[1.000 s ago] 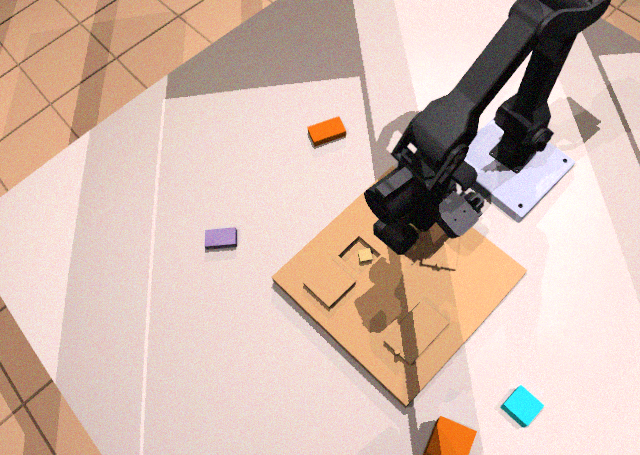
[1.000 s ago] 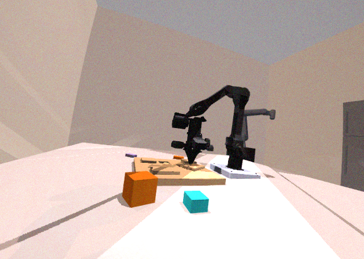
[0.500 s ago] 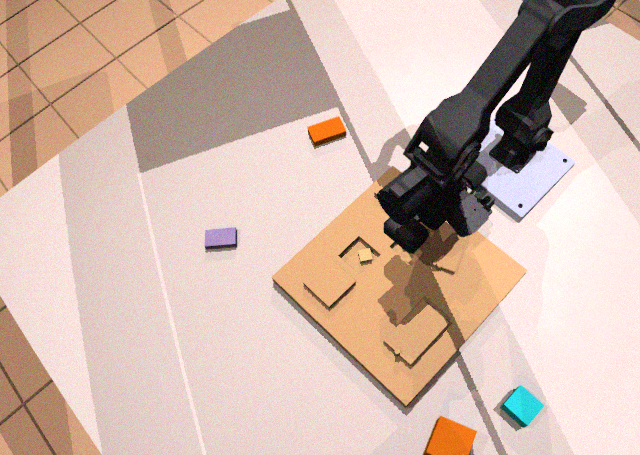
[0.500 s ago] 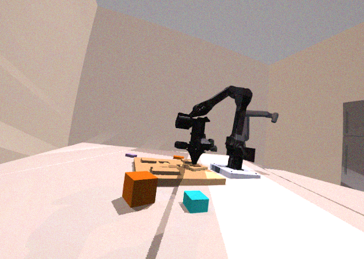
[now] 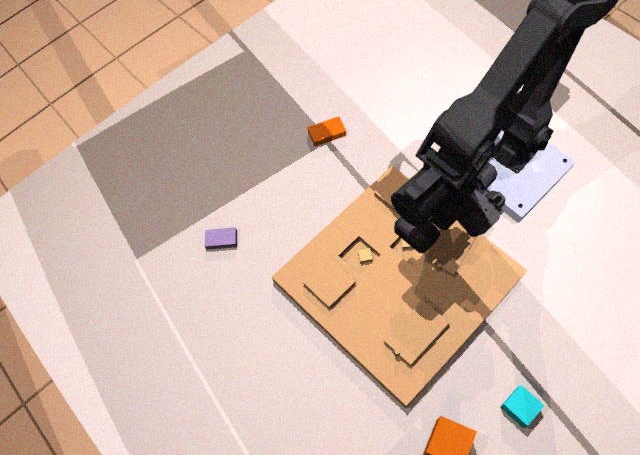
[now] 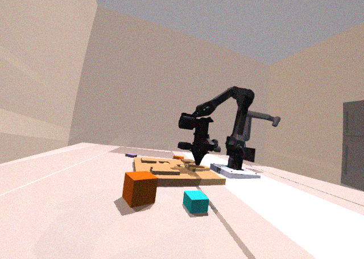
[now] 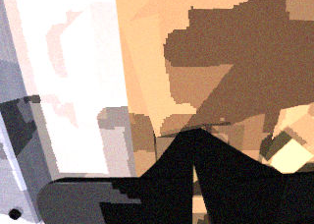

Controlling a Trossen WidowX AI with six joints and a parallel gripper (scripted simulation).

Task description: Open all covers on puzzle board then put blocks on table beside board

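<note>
The tan puzzle board (image 5: 356, 331) (image 6: 211, 181) lies flat. A left cover (image 5: 329, 286) sits beside an open well, where a pale yellow block (image 5: 364, 255) shows. A second pale block (image 5: 405, 244) is partly hidden by the arm; a pale block (image 7: 292, 155) also shows right of the fingers in the wrist view. A front cover (image 5: 417, 339) (image 6: 166, 172) has a small dark knob at one corner. My gripper (image 6: 198, 164) (image 7: 190, 134) is shut and empty, tips low over the board's robot-side part. A cover there is shadowed and partly hidden; whether the tips touch it is unclear.
An orange bar (image 5: 326, 130) (image 6: 178, 157) and a purple block (image 5: 220, 237) (image 6: 131, 155) lie beyond the board. A large orange block (image 5: 450, 436) (image 6: 140, 188) and a cyan block (image 5: 522, 405) (image 6: 195, 201) stand before it. The pale base plate (image 5: 537, 181) (image 6: 247, 175) is near the board.
</note>
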